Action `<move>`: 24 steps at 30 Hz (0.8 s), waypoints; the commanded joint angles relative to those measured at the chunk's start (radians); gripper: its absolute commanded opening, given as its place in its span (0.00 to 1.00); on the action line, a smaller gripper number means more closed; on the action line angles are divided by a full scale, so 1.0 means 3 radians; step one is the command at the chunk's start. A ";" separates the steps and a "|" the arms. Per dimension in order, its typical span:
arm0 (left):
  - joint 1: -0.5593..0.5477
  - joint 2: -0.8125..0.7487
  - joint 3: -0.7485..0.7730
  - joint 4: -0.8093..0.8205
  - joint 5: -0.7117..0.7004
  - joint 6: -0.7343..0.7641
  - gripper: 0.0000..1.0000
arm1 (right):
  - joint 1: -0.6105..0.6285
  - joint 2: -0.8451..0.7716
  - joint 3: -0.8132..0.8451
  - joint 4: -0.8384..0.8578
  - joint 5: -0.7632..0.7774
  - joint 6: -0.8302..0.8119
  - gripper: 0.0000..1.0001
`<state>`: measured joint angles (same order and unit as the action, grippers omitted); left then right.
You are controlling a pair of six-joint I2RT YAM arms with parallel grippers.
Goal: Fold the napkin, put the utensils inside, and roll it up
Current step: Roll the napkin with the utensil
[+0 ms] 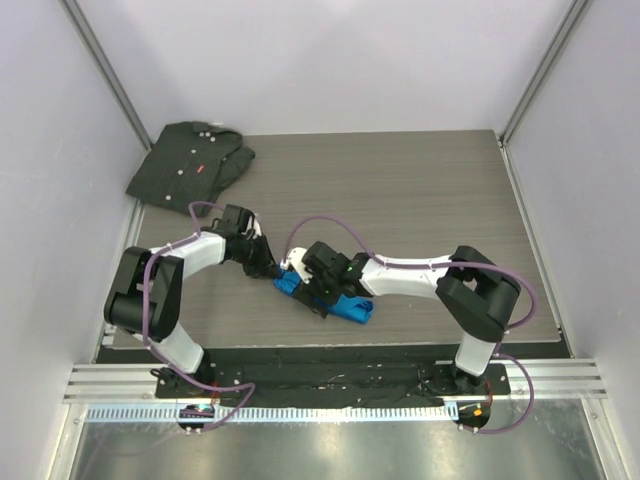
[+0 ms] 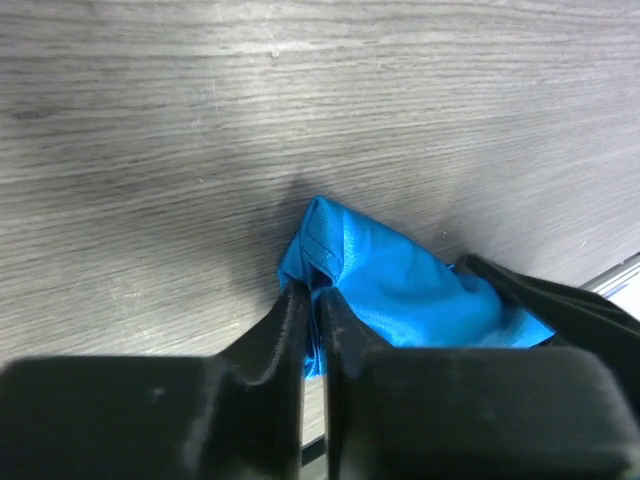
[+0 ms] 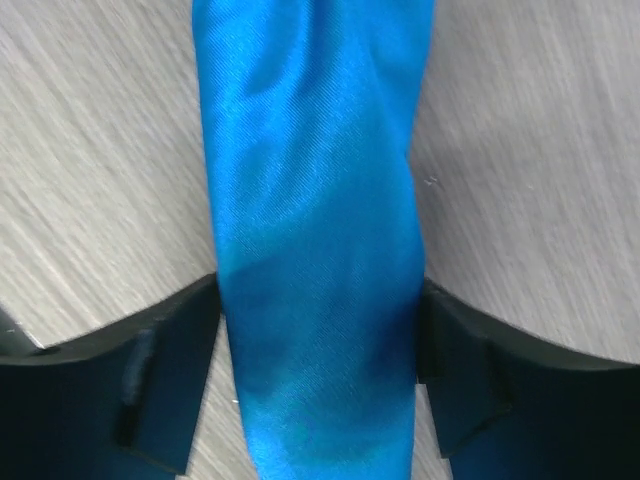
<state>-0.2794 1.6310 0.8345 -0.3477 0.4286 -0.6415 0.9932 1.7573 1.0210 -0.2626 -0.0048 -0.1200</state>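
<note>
Left gripper (image 1: 272,270): narrow, its two fingers (image 2: 285,330) almost together and pinching a thin fold at the left end of the napkin (image 1: 352,308), low against the bench (image 1: 420,200).
Right gripper (image 1: 322,290): set across the middle of the napkin, its fingers (image 3: 150,390) one on each side and wide open, so it straddles the bundle.
Napkin: bright blue and shiny, gathered into a long narrow bundle. It lies on the bench close to the near edge, about midway between the left and right edges, slanting from its farther left end to its nearer right end.
Cloth: smooth with soft creases under the right wrist camera, puckered to a point at the pinched end.
Arms: both reach inward and meet at the napkin, the grippers just beside each other.
Shirt (image 1: 190,165): dark, buttoned, with a small red tag, crumpled at the far left corner, well apart from the napkin.
Bench: grey wood grain.
</note>
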 commanded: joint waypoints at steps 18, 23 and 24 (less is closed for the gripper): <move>0.0011 -0.0983 -0.0041 -0.0381 -0.0550 0.0231 0.83 | -0.0917 0.0462 0.0007 0.0251 -0.2627 0.0763 0.20; 0.0011 -0.0968 -0.0153 -0.0222 -0.0442 0.0165 0.82 | -0.1096 0.0667 0.0155 0.0252 -0.2578 0.0895 0.20; 0.0011 -0.0963 -0.0189 -0.0201 -0.0442 0.0154 0.82 | -0.1112 0.0677 0.0160 0.0257 -0.2440 0.0911 0.20</move>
<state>-0.2790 1.3453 0.8101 -0.4458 0.2878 -0.5930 0.6769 1.9205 1.0428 -0.1944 -0.7902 0.1158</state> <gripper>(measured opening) 0.823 0.304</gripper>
